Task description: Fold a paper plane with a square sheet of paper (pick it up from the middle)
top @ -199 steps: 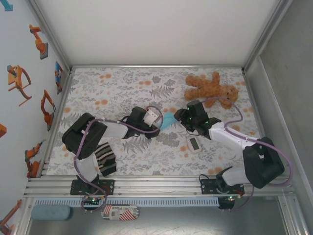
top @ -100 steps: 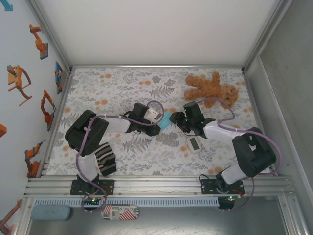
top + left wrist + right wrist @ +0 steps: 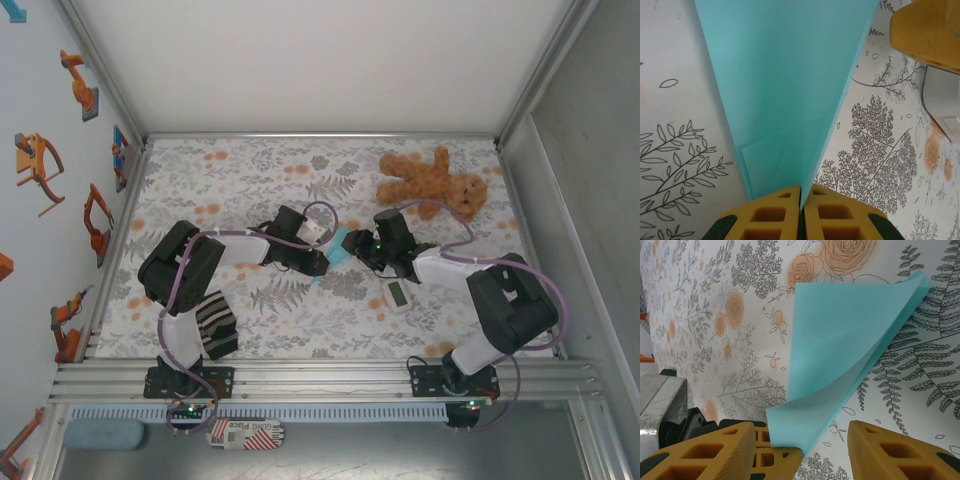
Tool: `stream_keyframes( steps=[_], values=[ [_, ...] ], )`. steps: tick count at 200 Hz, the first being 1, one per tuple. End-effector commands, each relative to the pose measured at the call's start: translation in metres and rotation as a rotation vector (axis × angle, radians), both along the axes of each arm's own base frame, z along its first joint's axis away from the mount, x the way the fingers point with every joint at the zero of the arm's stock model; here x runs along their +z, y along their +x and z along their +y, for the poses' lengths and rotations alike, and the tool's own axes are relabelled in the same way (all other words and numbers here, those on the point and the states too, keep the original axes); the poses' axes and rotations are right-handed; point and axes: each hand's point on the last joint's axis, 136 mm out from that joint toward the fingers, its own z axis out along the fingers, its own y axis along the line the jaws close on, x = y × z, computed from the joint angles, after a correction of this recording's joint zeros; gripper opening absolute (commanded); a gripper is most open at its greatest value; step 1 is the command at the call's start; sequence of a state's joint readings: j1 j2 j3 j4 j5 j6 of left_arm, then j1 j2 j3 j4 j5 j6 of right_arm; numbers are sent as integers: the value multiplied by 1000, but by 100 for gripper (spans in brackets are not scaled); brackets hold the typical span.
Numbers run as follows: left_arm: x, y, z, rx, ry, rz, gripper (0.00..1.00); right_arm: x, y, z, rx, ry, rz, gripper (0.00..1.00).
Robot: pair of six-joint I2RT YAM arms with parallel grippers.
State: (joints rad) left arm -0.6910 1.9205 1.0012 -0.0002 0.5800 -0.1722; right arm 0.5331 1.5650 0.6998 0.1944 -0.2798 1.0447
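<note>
The square sheet of paper [image 3: 338, 245], light blue and folded into layers, hangs over the floral table between both grippers. My left gripper [image 3: 319, 259] is shut on its narrow end; in the left wrist view the paper [image 3: 785, 90] widens away from the closed yellow jaws of the left gripper [image 3: 802, 192]. My right gripper [image 3: 361, 246] faces it from the right and is open. In the right wrist view the paper [image 3: 840, 340] curls up, and the right gripper [image 3: 805, 447] straddles its lower corner and the left gripper's fingertips [image 3: 777, 452] without touching the paper.
A brown teddy bear [image 3: 432, 182] lies at the back right. A small white gadget [image 3: 397, 294] sits just in front of the right gripper. A black-and-cream striped cloth [image 3: 213, 325] lies near the left arm's base. Metal frame rails border the table.
The two grippers have drawn closer together around the paper. The right gripper has slid left toward the sheet, its jaws narrowing a little. The left grip stays shut.
</note>
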Motion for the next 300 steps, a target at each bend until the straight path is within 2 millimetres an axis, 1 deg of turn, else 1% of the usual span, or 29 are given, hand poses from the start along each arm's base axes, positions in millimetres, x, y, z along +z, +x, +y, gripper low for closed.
stream_keyframes(
  steps=[1,48,72,87,121,140,146,160,186,215,228,243,268,287,300],
  values=[
    [-11,-5,7,18,33,74,9,-1,1,9,62,33,-43,48],
    [-20,-7,12,55,39,139,10,-1,1,30,148,128,-68,41],
    [-26,-8,14,73,45,176,11,-7,1,35,158,147,-65,39],
    [-30,-9,16,79,53,190,11,-7,2,38,164,166,-68,36],
    [-31,-9,19,93,63,211,11,-8,4,38,161,160,-70,35],
    [-30,-6,19,111,60,222,11,-10,2,31,146,121,-73,35],
    [-29,-6,19,118,58,227,11,-10,2,28,137,107,-78,36],
    [-29,-6,17,129,53,246,11,-9,1,17,109,53,-88,41],
    [-29,-6,15,147,51,277,10,-12,-2,-7,65,-104,-82,51],
    [-27,-6,14,158,54,303,10,-17,-2,-19,59,-235,-42,57],
    [-26,-6,14,161,59,311,10,-18,-1,-18,70,-267,-33,59],
    [-27,-6,14,165,66,321,11,-16,1,-12,91,-272,-31,61],
    [-27,-6,14,166,74,337,11,-22,4,0,144,-296,-9,64],
    [-26,-6,13,165,78,341,11,-27,5,4,162,-322,1,66],
    [-26,-6,13,165,77,343,11,-27,8,8,172,-324,-3,66]
  ],
)
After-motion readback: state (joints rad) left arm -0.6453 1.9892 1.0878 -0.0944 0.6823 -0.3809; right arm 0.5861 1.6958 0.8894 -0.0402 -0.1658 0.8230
